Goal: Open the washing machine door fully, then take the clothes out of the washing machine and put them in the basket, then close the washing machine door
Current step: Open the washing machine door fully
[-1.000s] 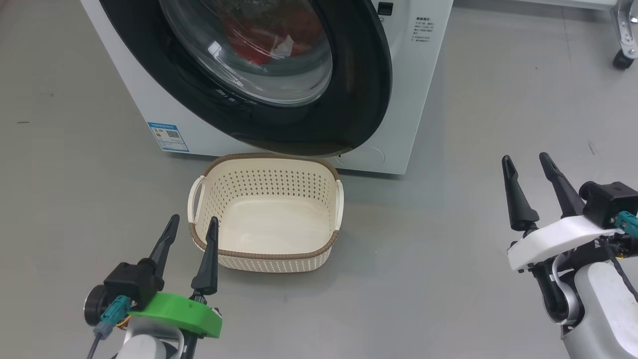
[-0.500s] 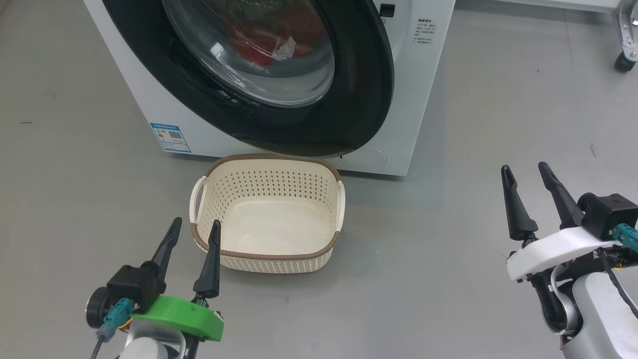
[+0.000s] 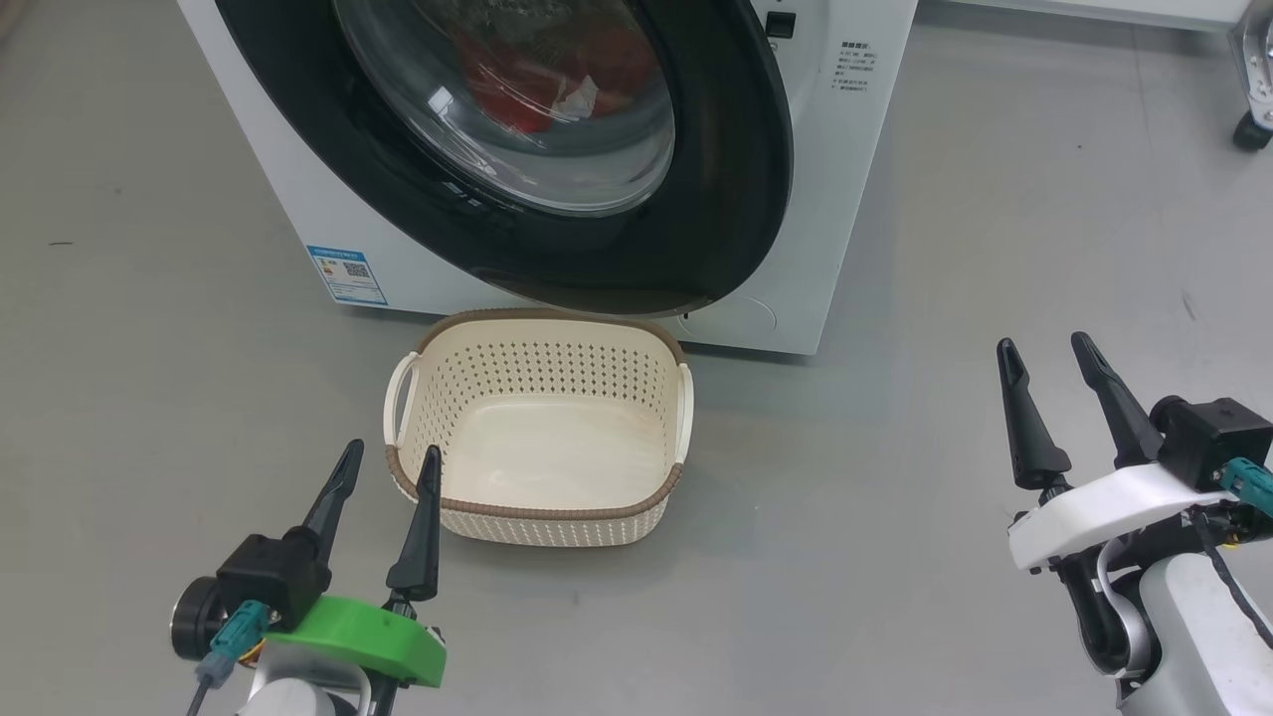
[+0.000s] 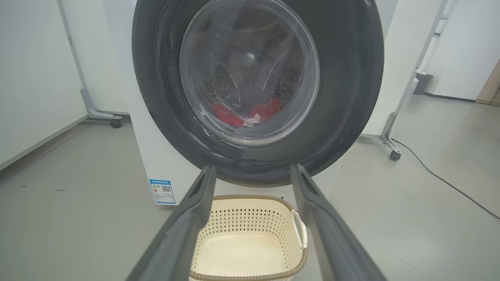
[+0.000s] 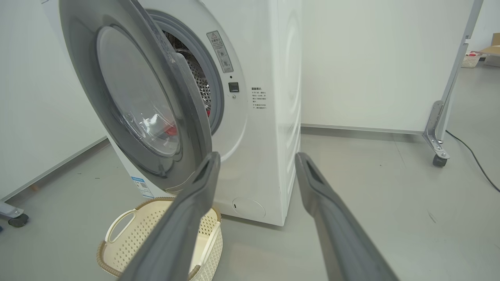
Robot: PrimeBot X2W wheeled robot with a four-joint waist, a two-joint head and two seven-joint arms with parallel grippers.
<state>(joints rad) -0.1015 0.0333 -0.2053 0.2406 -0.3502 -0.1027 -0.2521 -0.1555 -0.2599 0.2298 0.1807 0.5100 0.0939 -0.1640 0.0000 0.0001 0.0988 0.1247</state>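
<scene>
Jaws on both arms stand spread wide and bare, gripping nothing and touching nothing.

The washing machine door (image 3: 721,199) hangs partly open: in the right wrist view a gap shows between its free edge and the grey-ringed drum mouth. Through its glass bowl the clothes (image 4: 228,116) lie red in the bottom of the drum. The washing machine (image 3: 840,219) sits on the grey floor (image 3: 895,557). The basket (image 3: 542,514) rests on the floor just in front of it, its far rim under the door's lowest edge and its pale bottom showing.

The left arm sits at the lower left of the head view. Its fingers (image 3: 423,527) point up toward the machine, and the inner one's tip lies over the basket's near left corner in that view; whether it touches the rim I cannot tell. Its wrist view faces the door squarely, with the basket between the fingers.

The right arm is at the lower right, well apart from the basket. Its fingers (image 3: 1026,428) are raised and lean slightly left, aimed toward the door's free edge.
</scene>
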